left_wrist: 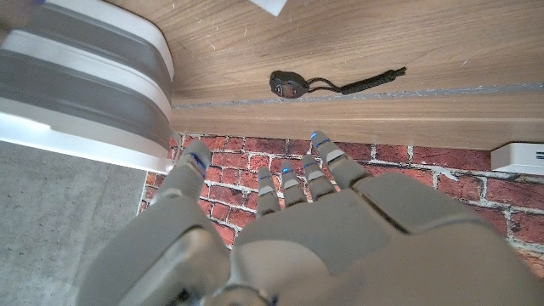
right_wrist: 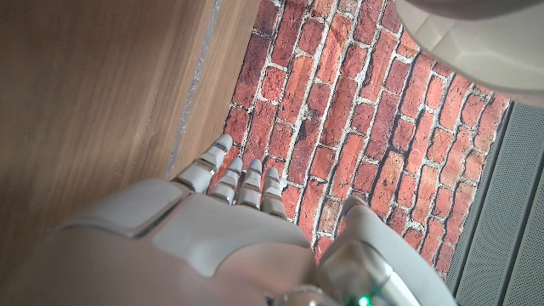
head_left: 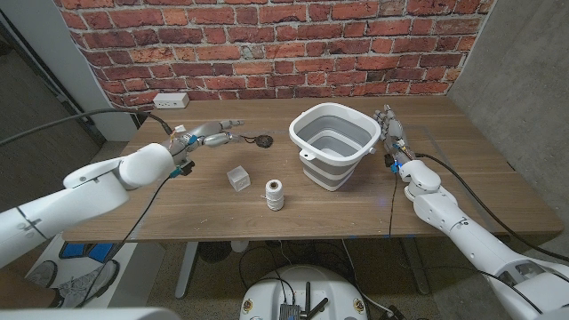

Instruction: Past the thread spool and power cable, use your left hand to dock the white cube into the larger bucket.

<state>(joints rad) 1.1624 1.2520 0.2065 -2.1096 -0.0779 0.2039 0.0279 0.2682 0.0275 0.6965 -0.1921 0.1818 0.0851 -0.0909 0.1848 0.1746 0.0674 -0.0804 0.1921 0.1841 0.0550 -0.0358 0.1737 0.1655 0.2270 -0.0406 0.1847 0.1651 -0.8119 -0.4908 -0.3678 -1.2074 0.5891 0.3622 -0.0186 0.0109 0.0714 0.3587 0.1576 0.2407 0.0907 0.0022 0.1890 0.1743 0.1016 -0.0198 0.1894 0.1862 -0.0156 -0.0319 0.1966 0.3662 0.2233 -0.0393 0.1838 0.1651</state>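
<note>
On the bench mid-left, your white cube point(head_left: 237, 178) sits untouched, w/ the thread spool point(head_left: 275, 194) just right of it and nearer you. Left robot hand point(head_left: 210, 134) hovers over the far-left bench, fingers point(left_wrist: 280, 189) stretched out and apart, nothing held, pointing toward the black cable point(head_left: 260, 139). The bucket point(head_left: 335, 145) stands right of centre. Right robot hand point(head_left: 390, 126) is up by the bucket's right side, fingers straight, slightly apart, holding nothing.
</note>
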